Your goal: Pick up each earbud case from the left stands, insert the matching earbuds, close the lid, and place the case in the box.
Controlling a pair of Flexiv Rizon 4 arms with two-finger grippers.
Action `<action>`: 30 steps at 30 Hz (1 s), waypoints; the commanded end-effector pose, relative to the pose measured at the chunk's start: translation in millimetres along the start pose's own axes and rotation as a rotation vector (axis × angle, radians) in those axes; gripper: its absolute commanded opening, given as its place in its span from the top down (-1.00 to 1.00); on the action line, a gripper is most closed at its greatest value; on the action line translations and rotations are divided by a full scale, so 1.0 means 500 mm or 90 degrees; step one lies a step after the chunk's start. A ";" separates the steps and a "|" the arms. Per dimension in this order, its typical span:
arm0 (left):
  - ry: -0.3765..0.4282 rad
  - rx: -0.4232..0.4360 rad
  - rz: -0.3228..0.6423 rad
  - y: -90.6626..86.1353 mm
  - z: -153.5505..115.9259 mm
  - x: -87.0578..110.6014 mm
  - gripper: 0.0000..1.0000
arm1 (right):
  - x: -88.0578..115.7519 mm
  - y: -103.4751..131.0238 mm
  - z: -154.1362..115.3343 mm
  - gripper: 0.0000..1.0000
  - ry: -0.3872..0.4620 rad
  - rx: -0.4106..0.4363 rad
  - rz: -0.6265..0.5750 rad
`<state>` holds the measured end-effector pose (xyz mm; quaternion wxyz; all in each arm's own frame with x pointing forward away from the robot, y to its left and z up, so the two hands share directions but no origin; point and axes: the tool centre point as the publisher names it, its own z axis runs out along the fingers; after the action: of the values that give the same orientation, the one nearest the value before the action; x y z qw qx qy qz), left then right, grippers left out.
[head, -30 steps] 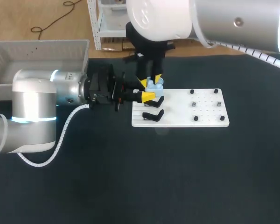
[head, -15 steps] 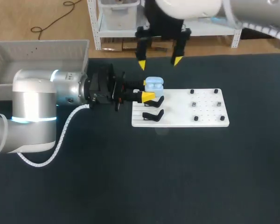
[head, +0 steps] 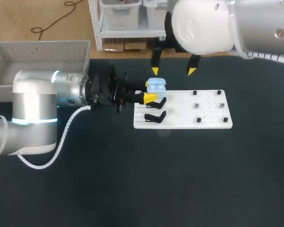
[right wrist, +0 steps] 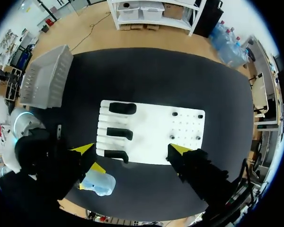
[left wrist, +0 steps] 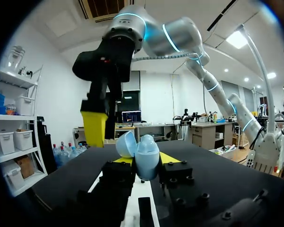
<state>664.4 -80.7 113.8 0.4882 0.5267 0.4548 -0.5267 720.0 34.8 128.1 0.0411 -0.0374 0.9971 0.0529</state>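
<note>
"Where's the case?"

"The light-blue plastic earbud case [head: 156, 85] is lid-open by the flat white board [head: 180, 116]'s left end, clamped in my left gripper [left wrist: 146, 165]. My right gripper [head: 173, 71] hangs above it, fingers apart, empty."

"Advice?"

"I'd hold the left steady and lower the right straight."

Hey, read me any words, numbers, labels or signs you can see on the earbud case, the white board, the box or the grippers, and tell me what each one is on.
None can be read.
The light blue earbud case, between the fingers of the left gripper, shows a plain shell.
The white board bears only black stands, no print.
The grey box and the right gripper show no markings.
</note>
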 end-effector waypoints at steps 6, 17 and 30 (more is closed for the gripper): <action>0.000 0.001 0.000 0.001 0.000 0.001 1.00 | 0.031 0.008 -0.014 -1.00 0.033 0.020 -0.008; 0.000 0.001 0.000 0.001 0.000 0.001 1.00 | 0.063 0.007 -0.034 -1.00 0.005 0.029 -0.011; 0.043 -0.074 -0.031 -0.012 -0.048 -0.050 1.00 | 0.159 -0.013 -0.201 -1.00 -0.233 -0.057 -0.122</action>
<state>677.0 -67.8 122.4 0.4808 0.5141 0.4878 -0.5163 685.2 33.8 215.7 0.0867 -0.1201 0.9869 0.0637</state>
